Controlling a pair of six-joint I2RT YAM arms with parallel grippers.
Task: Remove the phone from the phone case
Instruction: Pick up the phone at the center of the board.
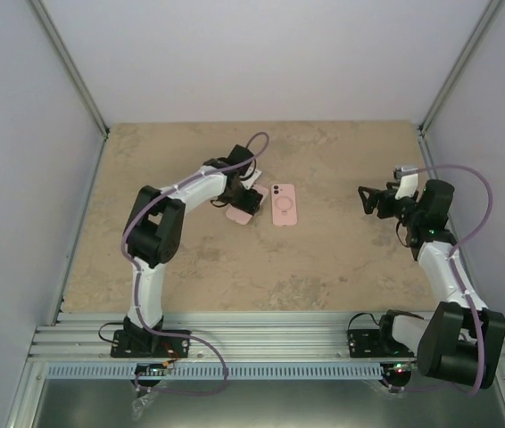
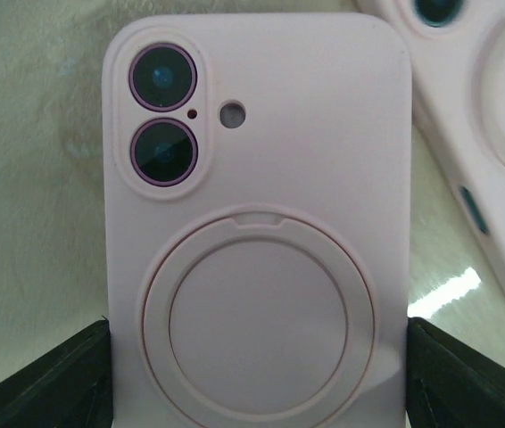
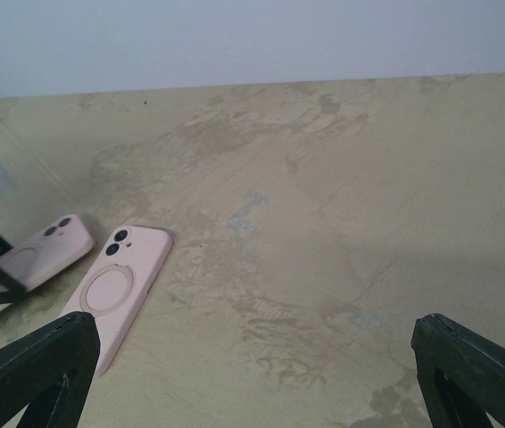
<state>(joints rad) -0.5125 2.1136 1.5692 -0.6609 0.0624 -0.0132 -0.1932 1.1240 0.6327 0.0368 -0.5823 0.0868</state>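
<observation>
A pink phone in its case (image 2: 252,178), with two dark camera lenses and a round ring on its back, sits between my left gripper's (image 2: 257,366) black fingers (image 2: 47,383), which press on its two long edges. In the top view this gripper (image 1: 240,201) holds it at mid-table. A second pink piece with the same ring (image 1: 285,205) lies flat just to the right, also in the left wrist view (image 2: 493,107) and right wrist view (image 3: 119,285). I cannot tell which piece is an empty case. My right gripper (image 1: 370,200) is open and empty, well to the right.
The beige stone-pattern tabletop (image 1: 324,267) is walled by grey panels at the back and sides. A slotted metal rail (image 1: 270,343) runs along the near edge by the arm bases.
</observation>
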